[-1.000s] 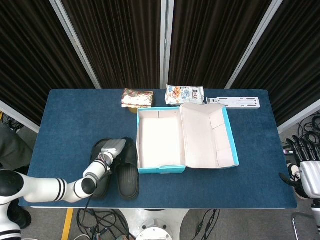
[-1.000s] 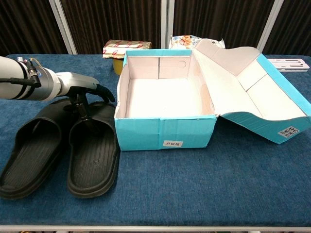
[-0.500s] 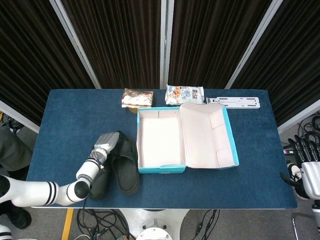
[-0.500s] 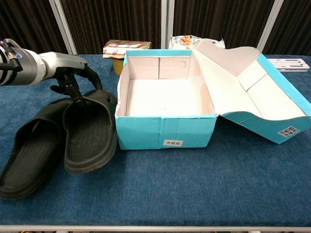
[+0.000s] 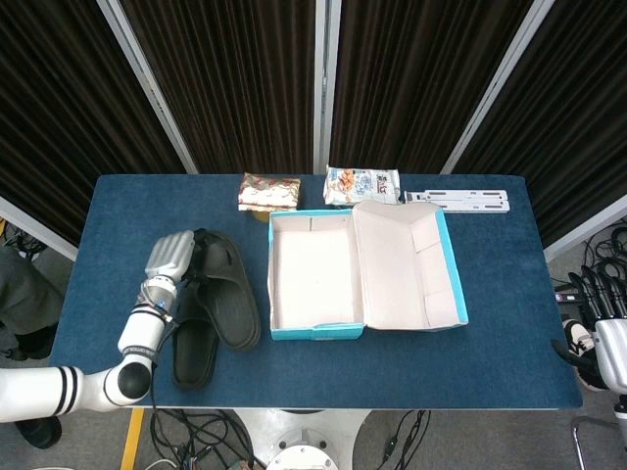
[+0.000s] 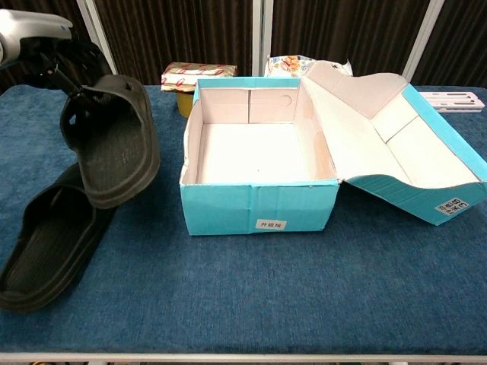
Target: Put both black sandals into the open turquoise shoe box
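Note:
My left hand (image 5: 173, 258) (image 6: 47, 39) grips one black sandal (image 5: 227, 291) (image 6: 112, 143) by its strap and holds it tilted in the air, left of the box. The other black sandal (image 5: 195, 343) (image 6: 47, 249) lies flat on the blue table near the front left edge. In the middle of the table stands the open turquoise shoe box (image 5: 314, 276) (image 6: 259, 199), empty inside, with its lid (image 5: 409, 264) (image 6: 399, 148) folded out to the right. My right hand (image 5: 602, 338) hangs off the table's right edge with its fingers apart, holding nothing.
A patterned packet (image 5: 268, 191) (image 6: 199, 73) and a snack bag (image 5: 361, 184) (image 6: 291, 65) lie behind the box. A white metal bracket (image 5: 458, 201) (image 6: 455, 99) lies at the back right. Dark curtains close off the back.
My left hand has lifted one sandal off the table, up and back to the left. The other sandal stays where it lay. The right hand has not moved.

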Robot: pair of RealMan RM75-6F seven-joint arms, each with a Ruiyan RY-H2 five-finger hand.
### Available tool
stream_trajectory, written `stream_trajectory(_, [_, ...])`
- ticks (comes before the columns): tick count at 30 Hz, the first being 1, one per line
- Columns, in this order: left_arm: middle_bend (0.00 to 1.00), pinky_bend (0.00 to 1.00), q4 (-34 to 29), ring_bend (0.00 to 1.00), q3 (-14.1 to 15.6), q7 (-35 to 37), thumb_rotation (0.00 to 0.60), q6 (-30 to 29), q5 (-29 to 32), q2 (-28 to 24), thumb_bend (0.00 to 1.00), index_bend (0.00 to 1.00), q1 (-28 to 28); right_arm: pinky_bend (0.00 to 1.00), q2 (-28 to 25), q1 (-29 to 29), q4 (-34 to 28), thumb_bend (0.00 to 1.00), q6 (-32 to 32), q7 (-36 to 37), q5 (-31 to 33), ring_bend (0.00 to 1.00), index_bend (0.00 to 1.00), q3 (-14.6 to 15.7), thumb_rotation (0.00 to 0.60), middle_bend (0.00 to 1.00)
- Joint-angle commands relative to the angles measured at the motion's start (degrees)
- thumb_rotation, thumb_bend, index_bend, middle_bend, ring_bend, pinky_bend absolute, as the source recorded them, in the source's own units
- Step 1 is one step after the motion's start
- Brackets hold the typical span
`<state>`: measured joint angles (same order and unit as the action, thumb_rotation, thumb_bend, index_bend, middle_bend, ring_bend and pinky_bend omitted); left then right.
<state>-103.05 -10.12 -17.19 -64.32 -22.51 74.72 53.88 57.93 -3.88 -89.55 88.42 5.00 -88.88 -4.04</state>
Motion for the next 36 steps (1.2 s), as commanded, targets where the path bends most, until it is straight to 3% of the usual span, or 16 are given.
stream_trajectory(1, [0.52, 0.94, -0.44, 0.81, -5.38, 9.41, 0.600, 4.05, -5.61, -1.78, 0.00, 0.48, -2.89, 0.00, -0.20, 0.00, -0.38, 0.05, 0.20, -0.45, -0.20, 0.00, 0.00, -0.06, 0.600, 0.00])
stream_trajectory(5, [0.52, 0.94, 3.42, 0.77, -8.24, 14.39, 0.600, 6.84, -13.00, 1.04, 0.00, 0.47, -2.65, 0.00, -0.91, -0.04, -1.53, 0.05, 0.62, -1.66, -0.43, 0.00, 0.00, -0.33, 0.600, 0.00])
stream_trajectory(13, [0.52, 0.90, 16.73, 0.69, -13.71, 23.15, 0.600, 9.86, -22.19, 13.33, 0.00, 0.47, 1.79, 0.00, -3.17, -0.34, -4.64, 0.05, 0.01, -4.16, -0.39, 0.00, 0.00, -0.53, 0.600, 0.00])
stream_trajectory(25, [0.51, 0.86, 39.16, 0.62, -15.35, 28.02, 0.600, 12.96, -30.58, 29.66, 0.00, 0.45, 9.66, 0.00, -4.91, -0.24, -7.40, 0.05, -0.66, -6.71, 1.30, 0.00, 0.00, -0.94, 0.600, 0.00])
stream_trajectory(36, [0.50, 0.85, 60.97, 0.61, -12.07, 36.01, 0.600, 9.00, -42.33, 41.56, 0.00, 0.45, 12.48, 0.00, -5.21, -0.13, -8.03, 0.05, -1.04, -7.33, 2.26, 0.00, 0.00, -1.08, 0.600, 0.00])
